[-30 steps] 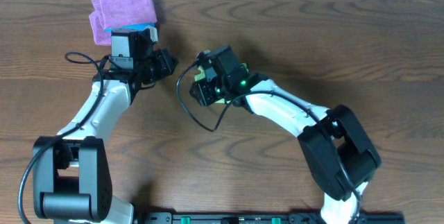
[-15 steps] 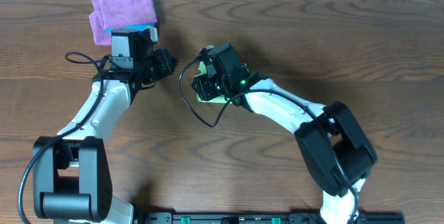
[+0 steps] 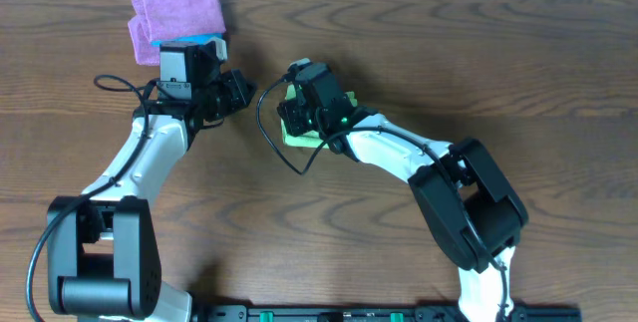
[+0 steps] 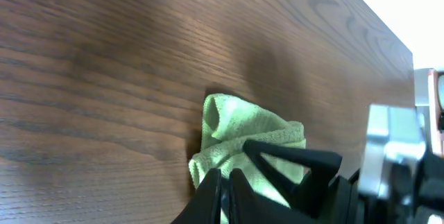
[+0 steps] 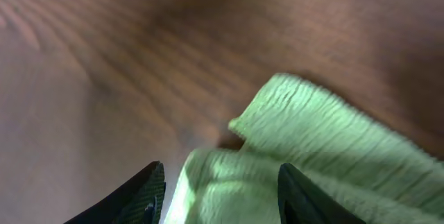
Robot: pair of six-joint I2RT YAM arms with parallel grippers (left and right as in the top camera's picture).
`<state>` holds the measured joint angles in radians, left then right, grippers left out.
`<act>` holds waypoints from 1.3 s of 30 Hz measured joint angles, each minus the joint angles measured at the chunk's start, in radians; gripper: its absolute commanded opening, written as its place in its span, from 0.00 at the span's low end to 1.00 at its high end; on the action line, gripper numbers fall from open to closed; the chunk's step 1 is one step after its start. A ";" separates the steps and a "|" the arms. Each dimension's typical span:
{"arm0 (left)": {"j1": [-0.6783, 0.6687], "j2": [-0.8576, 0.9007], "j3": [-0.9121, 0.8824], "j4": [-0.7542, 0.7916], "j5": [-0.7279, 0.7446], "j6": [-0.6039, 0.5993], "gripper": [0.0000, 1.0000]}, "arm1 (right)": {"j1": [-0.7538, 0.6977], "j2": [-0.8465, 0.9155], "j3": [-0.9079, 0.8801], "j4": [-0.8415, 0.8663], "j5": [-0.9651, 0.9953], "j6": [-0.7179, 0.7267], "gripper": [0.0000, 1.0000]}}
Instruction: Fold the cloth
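A small crumpled green cloth lies on the wooden table at centre left. My right gripper is over it, open, with the cloth lying below its fingers in the right wrist view, where the green cloth fills the lower right. My left gripper is shut and empty, a short way left of the cloth. In the left wrist view the left gripper points at the green cloth, with the right gripper's dark fingers over it.
A folded purple cloth lies at the far left back edge on top of a blue cloth, just behind the left wrist. A black cable loops beside the right wrist. Brown wooden table all round.
My right gripper has shifted slightly left and back over the green cloth, and more green shows at its lower left. The left arm has not moved.
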<state>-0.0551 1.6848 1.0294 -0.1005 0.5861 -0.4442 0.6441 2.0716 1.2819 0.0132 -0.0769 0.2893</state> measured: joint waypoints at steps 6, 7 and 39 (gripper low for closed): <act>0.000 0.000 0.000 0.000 0.017 0.000 0.12 | -0.019 0.000 0.000 0.013 0.029 0.000 0.53; 0.000 0.000 0.000 0.000 0.017 0.000 0.13 | -0.023 0.000 0.000 0.013 0.031 0.000 0.53; 0.000 0.000 0.000 -0.016 0.229 -0.084 0.95 | -0.403 -0.600 0.000 -0.735 0.010 -0.035 0.99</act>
<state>-0.0551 1.6848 1.0294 -0.1165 0.8146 -0.5282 0.2413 1.4712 1.2823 -0.7219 -0.0673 0.2546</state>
